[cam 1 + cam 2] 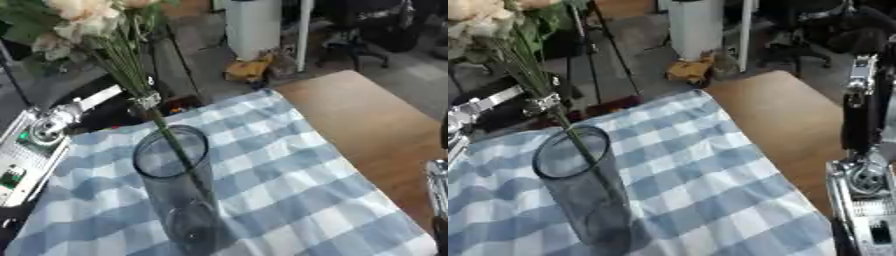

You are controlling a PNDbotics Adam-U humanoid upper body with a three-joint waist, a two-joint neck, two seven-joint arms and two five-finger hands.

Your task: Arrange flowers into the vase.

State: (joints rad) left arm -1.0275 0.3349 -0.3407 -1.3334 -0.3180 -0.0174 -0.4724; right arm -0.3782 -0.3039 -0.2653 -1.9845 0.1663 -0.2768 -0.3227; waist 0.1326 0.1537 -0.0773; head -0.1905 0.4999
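— One bunch of flowers (87, 20) at eleven o'clock, stems (179, 150) dipping into the glass vase (179, 195) on the checked cloth (289, 165).

— Hands?

— Left hand (144, 100) pinches the stems; right hand's fingers — can't tell.

The blooms of the flowers (83, 17) run off the top edge, well above the vase (175, 185). The vase's base is cut by the bottom edge. The left hand (144, 100) by the stems above the vase is a blur; its fingers can't be made out. The right hand shows at the right edge.
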